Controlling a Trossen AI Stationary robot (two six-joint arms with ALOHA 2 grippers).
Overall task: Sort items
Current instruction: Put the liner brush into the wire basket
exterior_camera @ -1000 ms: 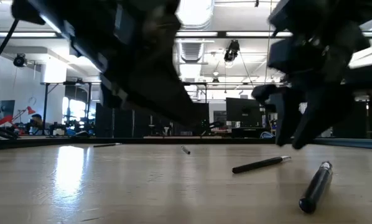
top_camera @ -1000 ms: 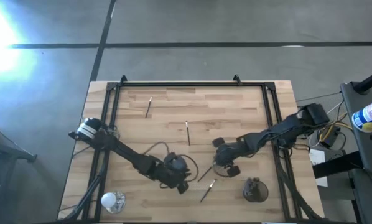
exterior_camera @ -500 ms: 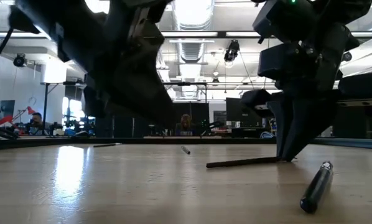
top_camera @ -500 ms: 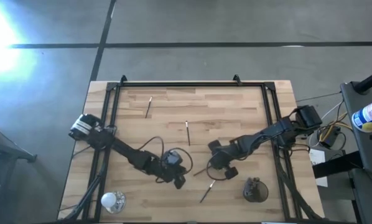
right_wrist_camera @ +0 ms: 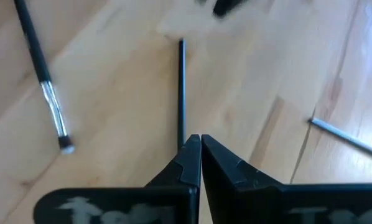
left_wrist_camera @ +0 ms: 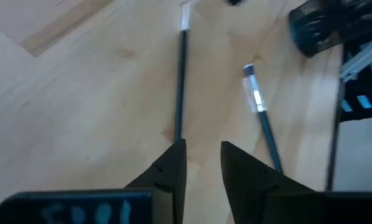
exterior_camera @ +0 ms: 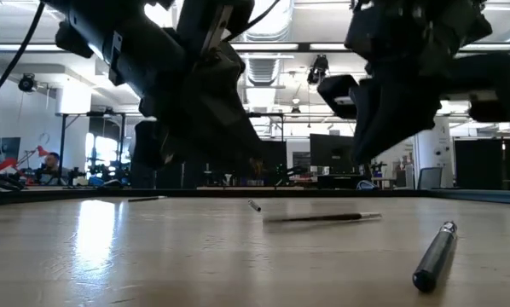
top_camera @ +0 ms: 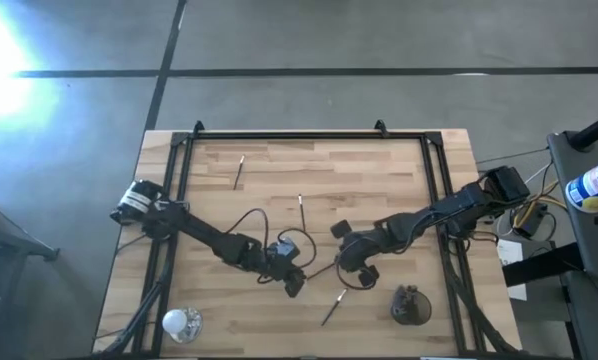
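fingers of right gripper (right_wrist_camera: 193, 148) clenched above one end of a slim dark brush (right_wrist_camera: 181, 93), lying on the table (top_camera: 399, 180); left gripper (left_wrist_camera: 203, 155) parted at its other end. second brush (top_camera: 333, 306) at six o'clock; two more (top_camera: 302, 213) at twelve.

Both claws meet mid-desk (top_camera: 379, 180) over a thin stick (top_camera: 326, 270) (another stick (top_camera: 334, 306) lies just beside).

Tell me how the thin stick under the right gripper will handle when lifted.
The stick looks straight, so it probably won't droop. If pinched at one end by the right gripper, it may pivot or slip. Slim and round, it'd likely roll.
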